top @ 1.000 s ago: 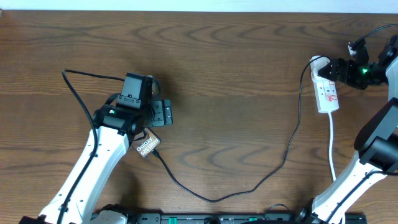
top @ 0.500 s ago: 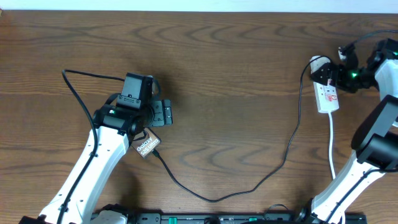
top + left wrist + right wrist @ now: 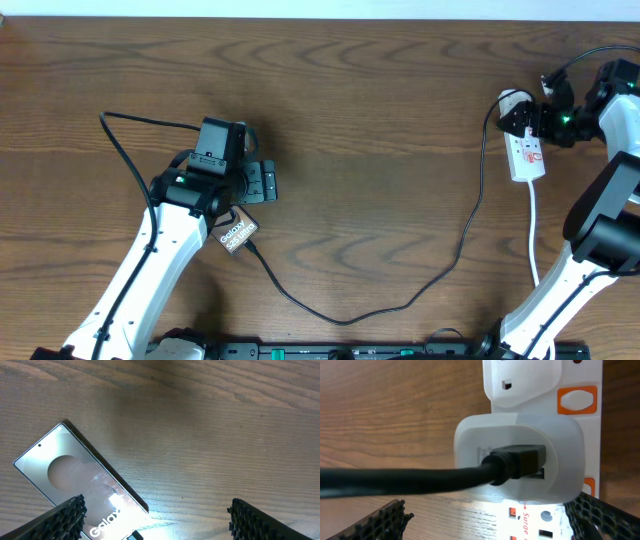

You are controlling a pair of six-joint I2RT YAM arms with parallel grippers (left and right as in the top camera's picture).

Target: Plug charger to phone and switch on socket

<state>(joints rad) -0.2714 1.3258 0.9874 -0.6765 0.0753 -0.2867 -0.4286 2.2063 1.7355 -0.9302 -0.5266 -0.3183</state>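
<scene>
In the overhead view, the phone (image 3: 238, 236) lies flat and tilted on the table (image 3: 380, 90) at the left, partly under the left arm, with its white lettering showing; the left end effector (image 3: 262, 182) sits near it, toward the far side; the charger (image 3: 345, 320) runs from the phone's near corner in a long loop across the table and up to the socket (image 3: 528, 150) at the far right; the right end effector (image 3: 527, 118) hangs over the socket's far end; a white cord (image 3: 533, 240) trails from the socket toward the front edge.

In the left wrist view, the phone lies diagonally at lower left; the ribbed fingertips (image 3: 62, 520) sit at the two bottom corners, well apart, so the left end effector is spread wide and grips nothing.

In the right wrist view, the charger's black connector sits in a white adapter block (image 3: 470, 440) on the socket; an orange switch (image 3: 576, 400) lies just beside the block; the right end effector's tips stand spread at either bottom corner, pinching nothing.
</scene>
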